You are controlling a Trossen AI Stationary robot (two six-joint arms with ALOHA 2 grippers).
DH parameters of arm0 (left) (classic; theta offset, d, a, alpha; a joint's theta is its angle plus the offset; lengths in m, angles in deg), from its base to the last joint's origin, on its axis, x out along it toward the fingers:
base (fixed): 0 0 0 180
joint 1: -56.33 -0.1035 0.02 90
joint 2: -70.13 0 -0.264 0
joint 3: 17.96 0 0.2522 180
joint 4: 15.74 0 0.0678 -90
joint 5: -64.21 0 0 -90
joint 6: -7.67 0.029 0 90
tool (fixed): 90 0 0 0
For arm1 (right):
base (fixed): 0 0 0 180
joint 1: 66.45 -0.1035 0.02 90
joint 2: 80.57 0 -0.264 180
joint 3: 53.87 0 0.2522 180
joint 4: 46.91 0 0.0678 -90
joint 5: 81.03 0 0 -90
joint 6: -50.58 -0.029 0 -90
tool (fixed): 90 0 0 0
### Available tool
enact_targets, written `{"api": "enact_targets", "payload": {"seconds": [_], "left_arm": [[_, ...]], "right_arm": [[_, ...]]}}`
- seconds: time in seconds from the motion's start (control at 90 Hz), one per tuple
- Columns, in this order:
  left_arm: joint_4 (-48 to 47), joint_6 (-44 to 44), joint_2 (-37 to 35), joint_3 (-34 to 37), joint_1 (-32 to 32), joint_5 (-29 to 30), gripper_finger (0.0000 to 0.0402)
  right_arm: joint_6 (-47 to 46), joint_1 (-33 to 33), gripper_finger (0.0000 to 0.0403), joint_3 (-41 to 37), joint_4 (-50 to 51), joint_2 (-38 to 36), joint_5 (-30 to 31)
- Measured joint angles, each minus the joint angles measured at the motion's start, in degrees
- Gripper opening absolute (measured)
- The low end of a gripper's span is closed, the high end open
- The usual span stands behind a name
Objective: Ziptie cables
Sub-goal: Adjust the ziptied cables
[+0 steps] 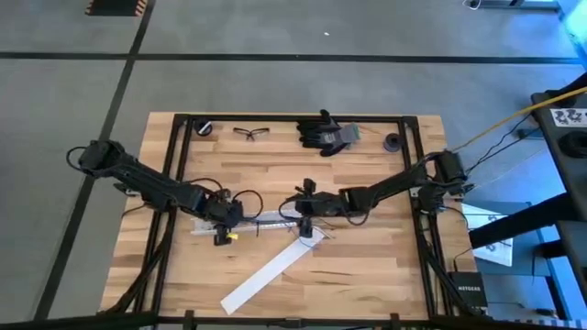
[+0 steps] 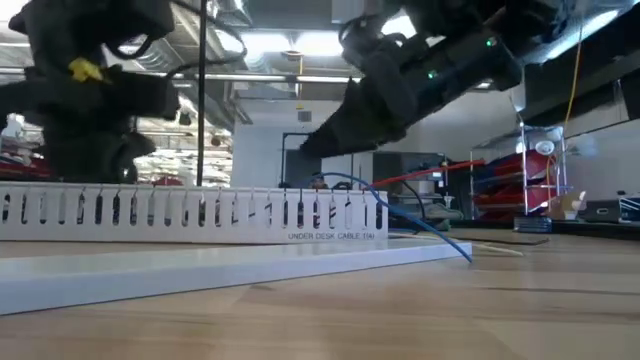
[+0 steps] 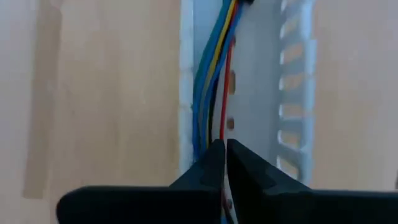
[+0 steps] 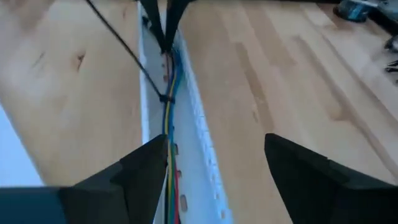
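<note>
The cables (image 3: pixel 208 81), thin blue, yellow and red wires, lie along a white slotted channel (image 1: pixel 266 223) in mid-table. A black ziptie (image 4: pixel 165 98) circles them, its tail (image 4: pixel 118 43) sticking up and out. My left gripper (image 3: pixel 224 146) is shut at the channel's left end, on the cables. At the channel's right end my right gripper (image 4: pixel 214 168) is open. One of its fingers (image 4: pixel 146 171) stands over the cables and the other (image 4: pixel 298 171) outside the channel. One blue wire (image 2: pixel 420 225) splays out of the channel's end. My left gripper comes from above, its fingers (image 4: pixel 165 28) pointing down into the channel. The red wire (image 3: pixel 222 121) runs in between the shut fingertips, while the blue and yellow wires (image 3: pixel 202 134) pass beside one finger. The cables stay lying in the channel.
A long white lid strip (image 1: pixel 271 275) lies slanting toward the near edge. Along the far edge lie black gloves (image 1: pixel 326 133), safety glasses (image 1: pixel 249 133), a black roll (image 1: pixel 202 128) and a small dark object (image 1: pixel 393 142). Bare wood shows near-left and near-right.
</note>
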Motion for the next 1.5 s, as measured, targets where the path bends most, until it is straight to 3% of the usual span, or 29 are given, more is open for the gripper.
{"api": "enact_targets", "payload": {"seconds": [0.4,0.9,1.322,1.5], "left_arm": [[-7.7,-1.8,-0.2,0.8,1.4,-5.8,0.0001],[-29.7,-2.1,0.0,-3.1,1.6,-9.6,0.0001],[-24.8,-9.0,-0.1,0.6,7.3,-11.6,0.0001],[-30.6,-9.3,0.1,1.0,9.1,-12.2,0.0001]], "right_arm": [[0.7,0.0,0.0253,0.0,7.8,-0.1,0.2],[1.0,0.0,0.0253,-0.1,9.4,-0.1,0.2],[1.8,0.0,0.0253,-0.1,9.9,-0.1,0.1],[2.3,0.0,0.0253,-0.1,10.0,-0.1,0.2]]}}
